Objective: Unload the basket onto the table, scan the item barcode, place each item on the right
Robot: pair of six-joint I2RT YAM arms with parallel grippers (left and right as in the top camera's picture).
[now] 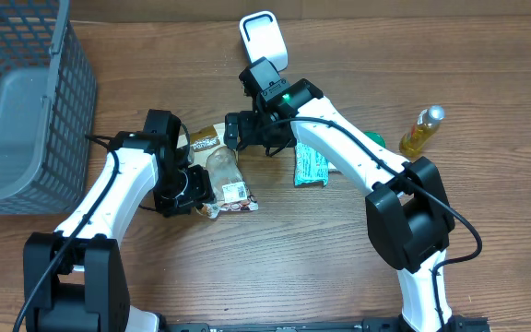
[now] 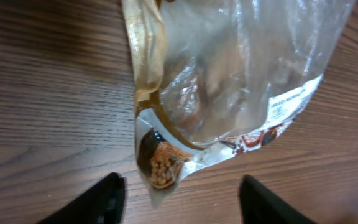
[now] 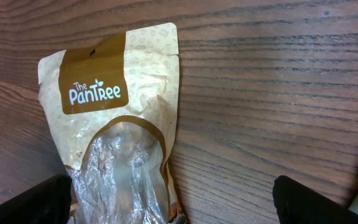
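Item: snack bag (image 1: pixel 221 171), tan top panel printed "The PanTree", clear window below it.
Item location: flat on the wooden table (image 1: pixel 487 83), near its middle, between the 2 grippers; top end toward the right arm, bottom end toward the left arm.
Item label: white printed sticker (image 2: pixel 294 99) on the clear film near the bag's bottom end, facing up; the print is too blurred to read.
Left gripper (image 2: pixel 180 182): fingers spread, 1 on each side of the bag's bottom corner, with wood showing between each finger and the film; nothing pinched.
Left gripper position: low over the bag's bottom end, seen at (image 1: pixel 194 192) from overhead.
Right gripper (image 3: pixel 169 186): fingers spread wide, at opposite edges of its wrist view; nothing pinched.
Right gripper position: above the bag's top end, seen at (image 1: pixel 247 131) from overhead; whether it touches the bag cannot be told.
White scanner (image 1: pixel 264 39): at the far edge of the table, beyond the right gripper, well apart from the bag.
Teal packet (image 1: pixel 310 166): flat on the table just right of the bag, partly under the right arm.
Yellow bottle (image 1: pixel 422 132): standing upright at the right of the table.
Grey basket (image 1: pixel 26 120): mesh-walled, at the left edge of the table.
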